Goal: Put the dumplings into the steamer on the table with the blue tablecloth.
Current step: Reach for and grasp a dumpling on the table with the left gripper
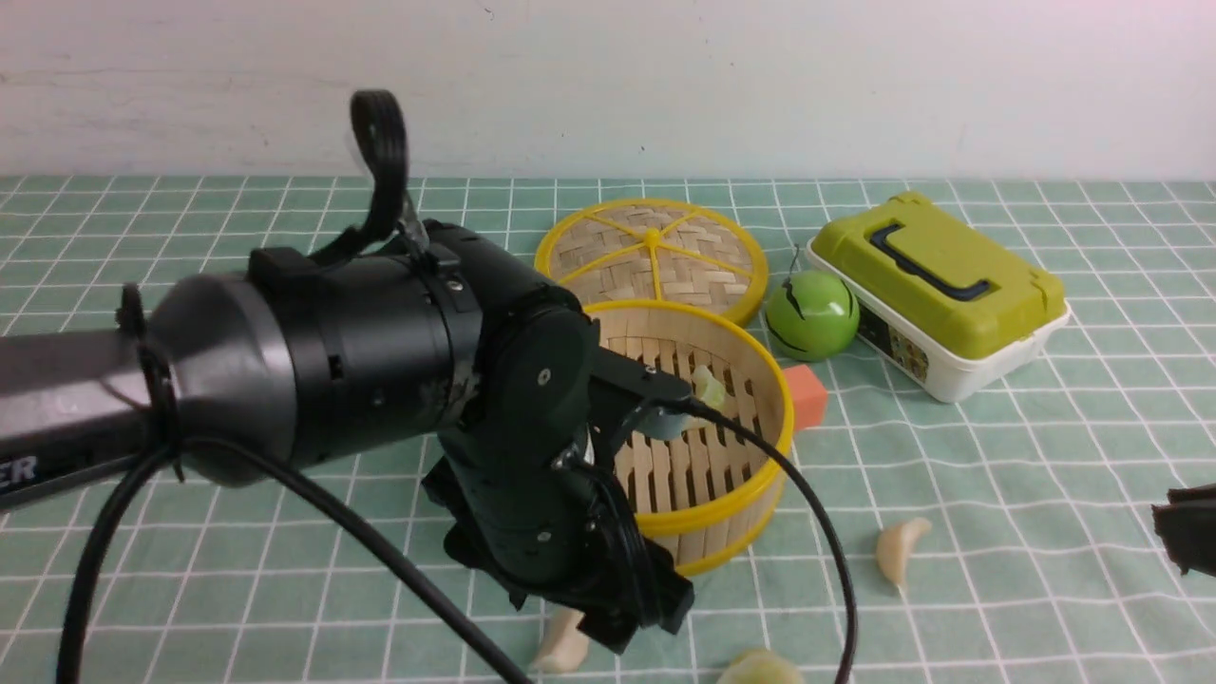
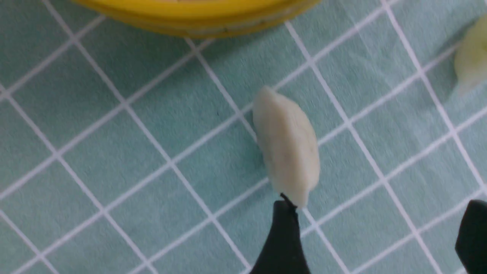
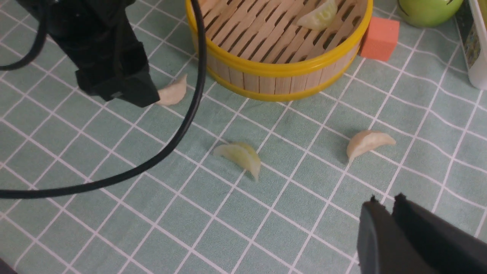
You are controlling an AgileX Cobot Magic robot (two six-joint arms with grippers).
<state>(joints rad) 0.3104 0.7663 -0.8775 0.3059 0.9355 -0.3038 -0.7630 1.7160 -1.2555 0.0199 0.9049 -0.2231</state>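
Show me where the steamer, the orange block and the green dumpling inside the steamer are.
steamer (image 3: 266, 83), right wrist view, front wooden wall
orange block (image 3: 379, 38), right wrist view, top face
green dumpling (image 3: 317, 17), right wrist view, pleated middle

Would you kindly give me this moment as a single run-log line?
left gripper open by cream dumpling | right gripper nearly shut, empty | steamer holds one green dumpling | three on cloth

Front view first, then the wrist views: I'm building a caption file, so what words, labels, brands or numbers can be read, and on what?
"ER": white letters on the left arm, cut off by the picture's edge, so the rest of the word is hidden.
Printed label on the side of the green-lidded box: too small and blurred to read in any view.
No other text shows.
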